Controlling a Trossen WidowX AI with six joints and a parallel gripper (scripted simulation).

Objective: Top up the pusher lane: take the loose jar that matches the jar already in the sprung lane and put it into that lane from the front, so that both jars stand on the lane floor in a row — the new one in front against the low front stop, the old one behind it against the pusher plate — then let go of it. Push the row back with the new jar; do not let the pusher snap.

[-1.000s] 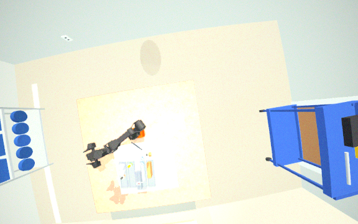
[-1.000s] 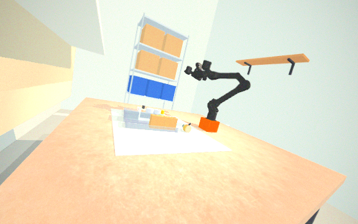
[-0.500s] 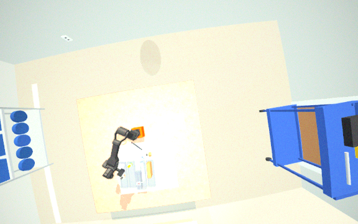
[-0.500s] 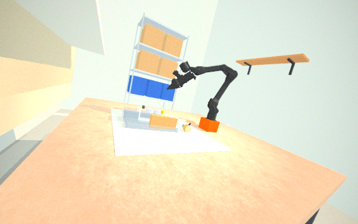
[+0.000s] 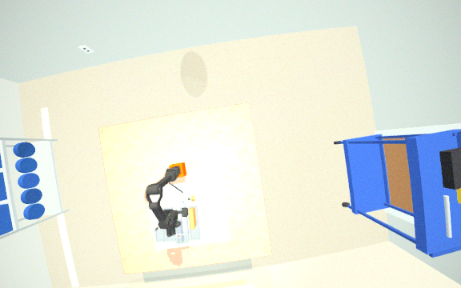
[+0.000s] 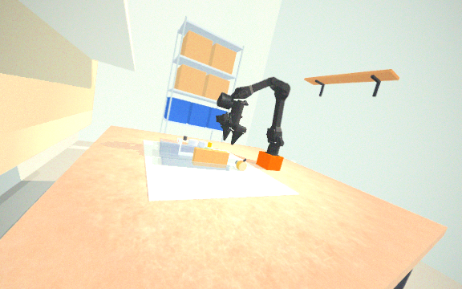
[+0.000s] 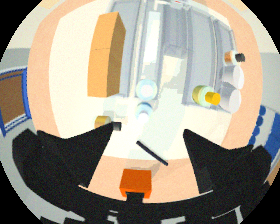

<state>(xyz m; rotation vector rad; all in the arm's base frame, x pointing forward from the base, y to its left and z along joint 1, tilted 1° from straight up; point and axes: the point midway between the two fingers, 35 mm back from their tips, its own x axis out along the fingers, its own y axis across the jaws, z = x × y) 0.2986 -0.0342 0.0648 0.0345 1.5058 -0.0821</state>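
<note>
My gripper (image 6: pixel 229 141) (image 7: pixel 148 129) is open and empty, fingers pointing down, well above the table. The clear grey lane rack (image 6: pixel 175 149) (image 7: pixel 198 55) lies ahead of it. Two pale round items (image 7: pixel 146 90) (image 7: pixel 143 111) are close together at the end of a middle lane. A jar with a yellow cap (image 7: pixel 206 95) is at the end of another lane. A tan jar with a black cap (image 7: pixel 103 121) (image 6: pixel 241 164) seems to lie on its side outside the rack. Which lane is sprung, and the matching jar, I cannot tell; the pusher plate is not clear.
A tan box (image 7: pixel 106 55) (image 6: pixel 211 156) stands along one side of the rack. White round items (image 7: pixel 233 77) (image 7: pixel 231 97) and a black-capped orange jar (image 7: pixel 232 56) are at the other side. A thin black rod (image 7: pixel 152 153) lies between rack and orange arm base (image 7: pixel 136 182) (image 6: pixel 269 160).
</note>
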